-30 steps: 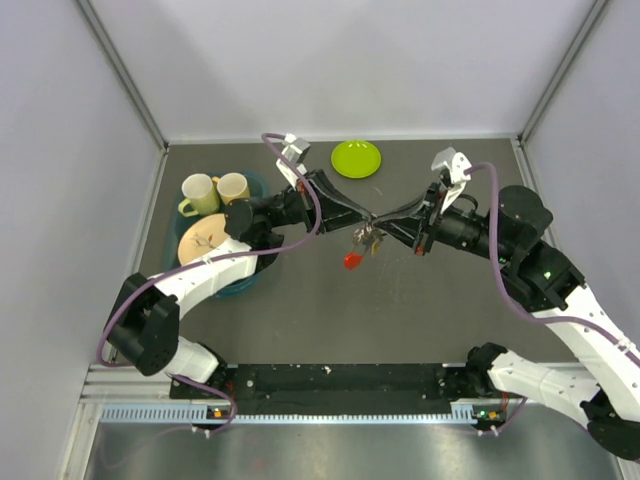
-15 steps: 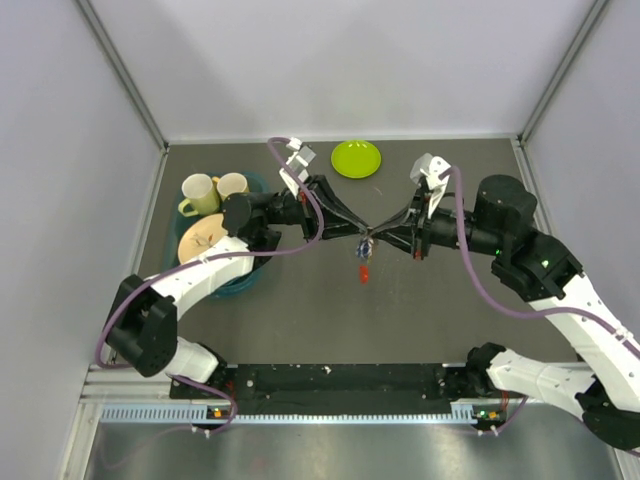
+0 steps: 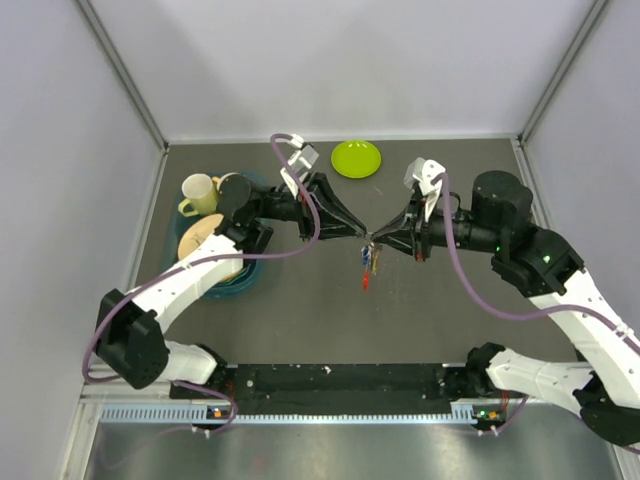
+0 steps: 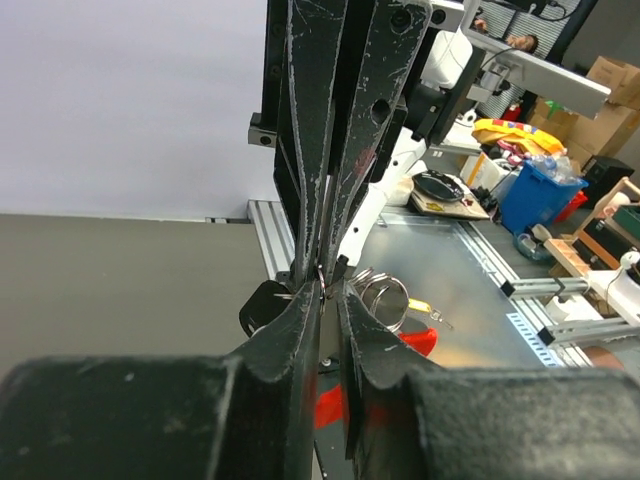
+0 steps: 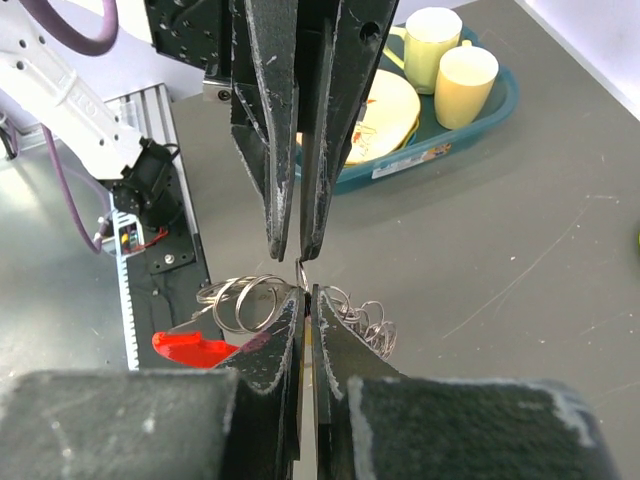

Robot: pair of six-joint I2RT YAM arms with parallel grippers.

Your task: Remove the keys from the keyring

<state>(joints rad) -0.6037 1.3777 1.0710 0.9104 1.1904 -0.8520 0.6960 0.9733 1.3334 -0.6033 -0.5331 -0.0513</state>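
Observation:
My left gripper (image 3: 362,234) and right gripper (image 3: 375,238) meet tip to tip above the middle of the table. The left is slightly open and the right is shut on the thin silver keyring (image 5: 301,272), which stands edge-on between the two pairs of tips; it also shows in the left wrist view (image 4: 322,282). The keys (image 3: 368,262) hang in a bunch below the tips, with the red tag (image 3: 366,283) lowest. In the right wrist view, further silver rings (image 5: 240,298) and the red tag (image 5: 192,347) hang to the left of my fingers (image 5: 282,335). The blue key is hard to make out.
A lime-green dish (image 3: 356,158) lies at the back of the table. A teal tray (image 3: 236,285) at the left holds a yellow-green cup (image 3: 198,193) and a plate (image 3: 200,238); the left arm crosses over it. Grey walls enclose the table.
Both grippers have shifted a little toward the front and stayed joined at the ring. The key bunch and the red tag have swung from the lower left and now hang straight below the tips.

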